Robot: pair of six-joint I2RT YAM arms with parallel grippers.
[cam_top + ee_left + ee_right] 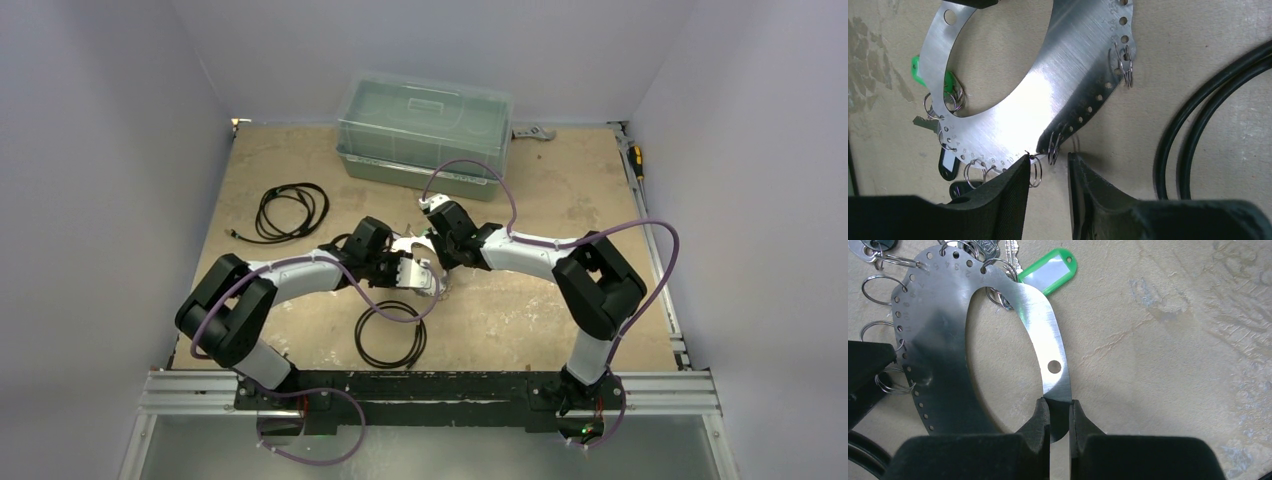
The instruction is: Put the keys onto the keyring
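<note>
Mid-frame in the top view: the keyring, a stiff, slick, thin steel plate, is pinched on its narrow arm by your right claw. The left claw stands parted, empty, beside a split ring. The keys dangle light and loose, so take them by their heads.

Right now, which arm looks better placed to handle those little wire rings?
Probably left. The left gripper sits open right at a small split ring on the keyring edge; the right gripper is busy, shut on the keyring's thin end.
</note>
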